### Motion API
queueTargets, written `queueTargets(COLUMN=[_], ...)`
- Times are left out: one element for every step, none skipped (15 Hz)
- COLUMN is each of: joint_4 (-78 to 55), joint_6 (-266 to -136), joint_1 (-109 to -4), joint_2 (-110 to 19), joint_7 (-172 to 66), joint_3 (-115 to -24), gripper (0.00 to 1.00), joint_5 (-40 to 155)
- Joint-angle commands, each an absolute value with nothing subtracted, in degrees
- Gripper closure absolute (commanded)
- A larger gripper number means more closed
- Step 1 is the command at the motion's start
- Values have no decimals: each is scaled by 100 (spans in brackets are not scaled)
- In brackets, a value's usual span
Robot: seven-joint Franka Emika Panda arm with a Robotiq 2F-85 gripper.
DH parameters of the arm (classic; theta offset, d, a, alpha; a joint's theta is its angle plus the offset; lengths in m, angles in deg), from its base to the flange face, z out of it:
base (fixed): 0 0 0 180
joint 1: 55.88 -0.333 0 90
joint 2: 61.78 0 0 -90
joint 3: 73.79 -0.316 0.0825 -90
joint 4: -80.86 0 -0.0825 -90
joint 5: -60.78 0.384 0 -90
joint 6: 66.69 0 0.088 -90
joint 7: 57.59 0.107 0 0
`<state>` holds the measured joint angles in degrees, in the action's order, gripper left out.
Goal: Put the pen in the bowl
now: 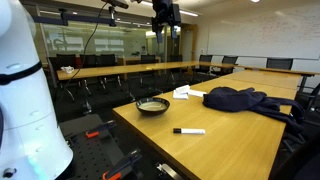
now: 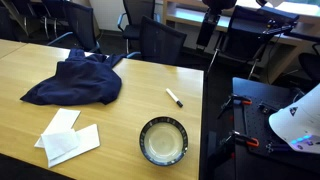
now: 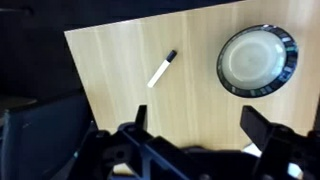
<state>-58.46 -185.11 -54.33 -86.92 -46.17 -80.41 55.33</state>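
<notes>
While pen lies apart from bowl, dark cloth, papers nearby

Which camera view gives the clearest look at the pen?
The wrist view: it looks straight down on the pen, showing its whole length and its dark end clearly. Both exterior views show it smaller.

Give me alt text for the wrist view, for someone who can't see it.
A white, black-capped pen lies on the wooden table, apart from the empty dark-rimmed bowl. The open gripper hangs above them, holding nothing.
</notes>
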Motion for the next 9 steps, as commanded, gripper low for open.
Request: queueTargets(joint_4=[-5833,-5833,-5833,-5833,-5833,-5833,-5794,-5750,-5739], joint_6=[-18492,-18492,-18492,-18492,-18492,-18492,-18541,-18613,-18728], joint_1=[-5501,-5502,-5502,-5502,-5502,-5502,-5479,-5393,-5333], joint_2=[-8687,-8687,-8687,-8687,-8687,-8687,-8577,-8417,-8286], joint_7=[-4593,-4593,-4593,-4593,-4593,-4593,-4549,-4305,-4137], joint_3=[-7981,-7981,-7981,-7981,-7981,-7981,-7960,-7984,-7981], gripper=[0,0,0,0,0,0,0,0,0], joint_5=[5504,5504,5504,5504,5504,5504,5530,5487,5459])
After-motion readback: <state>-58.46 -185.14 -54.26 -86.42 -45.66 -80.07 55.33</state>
